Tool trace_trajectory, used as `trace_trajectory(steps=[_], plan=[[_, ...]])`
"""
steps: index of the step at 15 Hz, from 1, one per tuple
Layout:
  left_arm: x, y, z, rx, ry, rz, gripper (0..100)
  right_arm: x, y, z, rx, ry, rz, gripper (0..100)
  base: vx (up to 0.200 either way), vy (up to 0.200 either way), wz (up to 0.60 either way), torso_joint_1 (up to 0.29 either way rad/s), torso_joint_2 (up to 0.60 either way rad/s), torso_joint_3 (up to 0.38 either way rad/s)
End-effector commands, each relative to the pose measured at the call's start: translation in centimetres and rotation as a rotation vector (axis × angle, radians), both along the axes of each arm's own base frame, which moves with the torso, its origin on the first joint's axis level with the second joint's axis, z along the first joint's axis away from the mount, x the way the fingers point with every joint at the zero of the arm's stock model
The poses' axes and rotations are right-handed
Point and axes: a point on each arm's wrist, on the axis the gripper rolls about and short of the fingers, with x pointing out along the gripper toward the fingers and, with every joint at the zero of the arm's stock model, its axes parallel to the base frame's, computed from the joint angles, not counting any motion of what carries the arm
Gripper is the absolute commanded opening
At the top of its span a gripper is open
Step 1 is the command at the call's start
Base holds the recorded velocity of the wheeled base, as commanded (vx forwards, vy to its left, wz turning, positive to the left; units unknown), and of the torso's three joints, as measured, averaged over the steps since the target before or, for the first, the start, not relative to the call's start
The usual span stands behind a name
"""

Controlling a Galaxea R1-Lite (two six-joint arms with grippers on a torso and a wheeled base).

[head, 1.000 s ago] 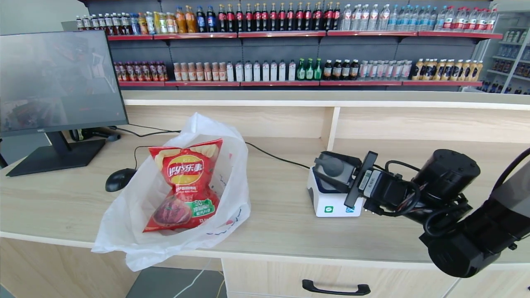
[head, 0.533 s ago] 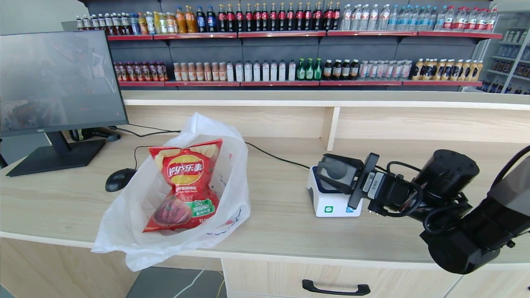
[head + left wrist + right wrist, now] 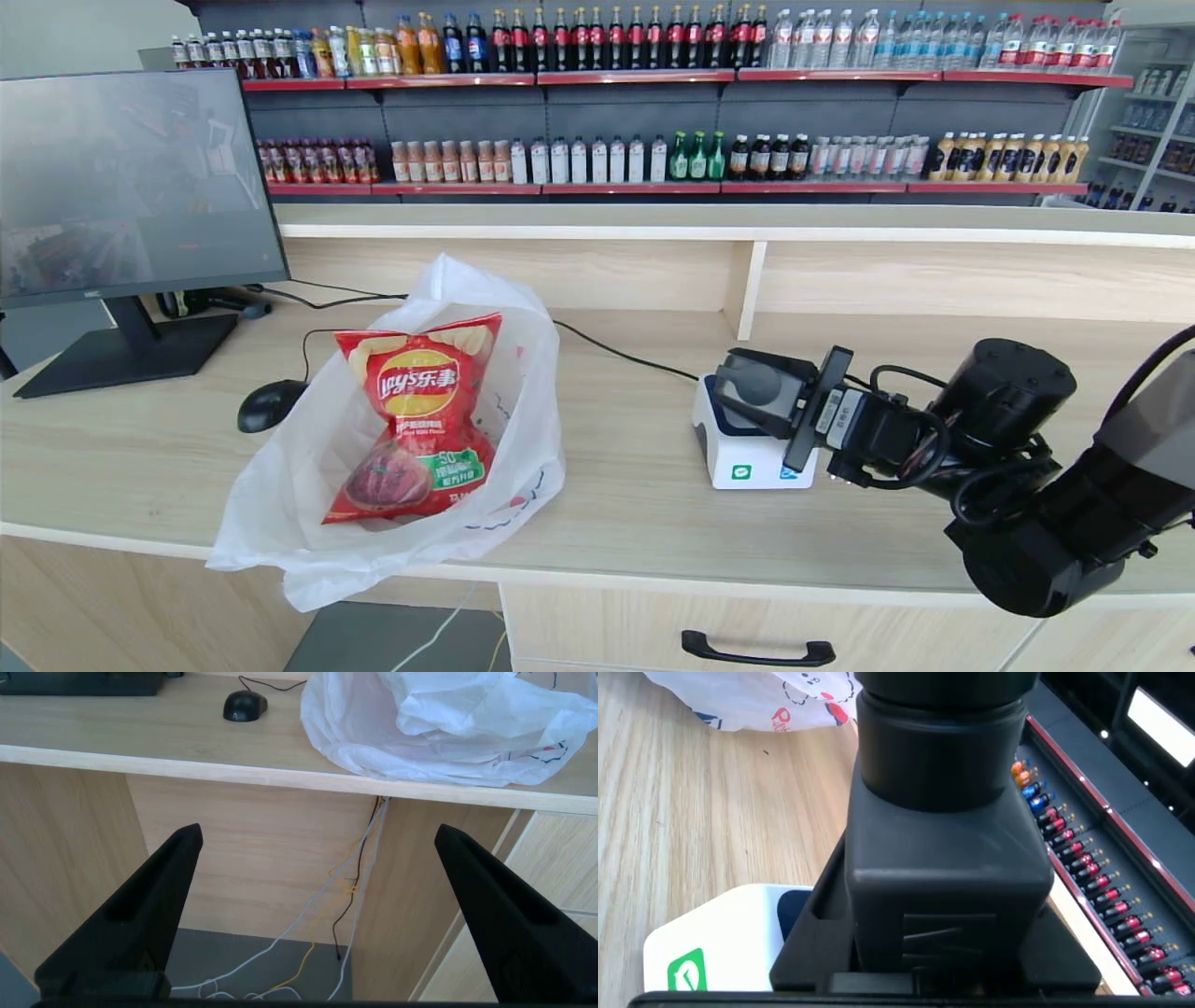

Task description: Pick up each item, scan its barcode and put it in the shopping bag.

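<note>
The wooden counter (image 3: 644, 504) carries a monitor (image 3: 131, 187), a mouse (image 3: 271, 404) and a white shopping bag (image 3: 527, 448). A white scanner (image 3: 742, 453) stands to the bag's right

Chips (image 3: 417, 420) in shopping bag (image 3: 527, 373), mouse (image 3: 269, 404) left — scanner (image 3: 742, 459) right, monitor (image 3: 131, 182) behind mouse

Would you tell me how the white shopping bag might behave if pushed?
The shopping bag looks thin and crumpled, so it would probably crumple rather than slide. It overhangs the counter edge, so it might slip off.

Right hand (image 3: 758, 390) sank slightly toward white scanner (image 3: 747, 459), edging right.
</note>
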Motion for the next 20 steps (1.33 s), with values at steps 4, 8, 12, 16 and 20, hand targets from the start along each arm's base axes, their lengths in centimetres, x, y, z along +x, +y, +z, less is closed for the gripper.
trace_trajectory(steps=[4, 8, 12, 16, 20], plan=[[0.0, 0.0, 0.0, -0.003, 0.0, 0.0, 100, -0.2, 0.0, 0.3, 0.003, -0.01, 0.001, 0, 0.0, 0.0, 0.0, 0.0, 0.0, 0.0], [0.0, 0.0, 0.0, -0.003, 0.0, 0.0, 100, -1.2, -0.1, 2.8, 0.036, -0.068, 0.007, 0, 0.0, 0.0, 0.0, 0.0, 0.0, 0.0], [0.0, 0.0, 0.0, -0.003, 0.001, 0.0, 100, -2.5, -0.4, 5.6, 0.113, -0.087, -0.013, 0, 0.0, 0.0, 0.0, 0.0, 0.0, 0.0], [0.0, 0.0, 0.0, -0.002, 0.001, 0.0, 100, -4.5, 0.3, 8.2, 0.289, -0.032, -0.099, 0, 0.0, 0.0, 0.0, 0.0, 0.0, 0.0], [0.0, 0.0, 0.0, -0.005, 0.001, 0.0, 100, -6.0, 1.3, 10.2, 0.537, 0.096, -0.155, 0, 0.0, 0.0, 0.0, 0.0, 0.0, 0.0]])
